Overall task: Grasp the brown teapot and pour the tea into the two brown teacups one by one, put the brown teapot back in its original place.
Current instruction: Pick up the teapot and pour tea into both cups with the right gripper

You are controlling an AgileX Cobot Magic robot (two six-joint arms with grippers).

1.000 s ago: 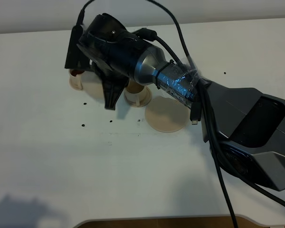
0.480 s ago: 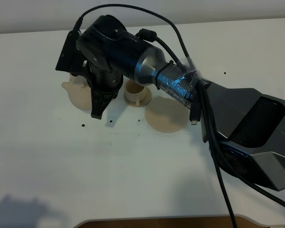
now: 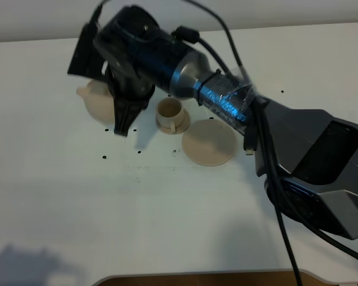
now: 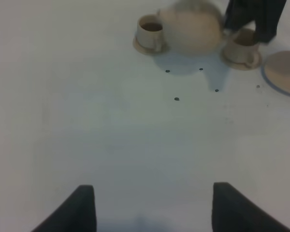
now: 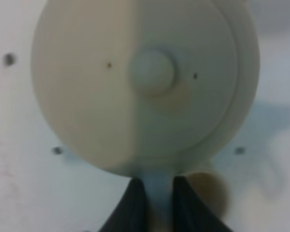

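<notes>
Right wrist view: right end effector (image 5: 158,191) clamped tight on the teapot (image 5: 96,92) handle, pot seemingly lifted off the counter (image 4: 111,135), between one cup (image 4: 150,31) and other cup (image 4: 241,48). Keep it level until the spout clears a rim, then tip slowly

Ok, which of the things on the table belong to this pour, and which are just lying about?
In the job: brown teapot in the right hand; two brown teacups; bare saucer.
Lying about: dark specks; open left hand.

The end effector (image 5: 157,189) pinches the brown teapot (image 5: 101,96) by its handle (image 5: 158,178) — lid knob (image 5: 152,70) uppermost.
</notes>
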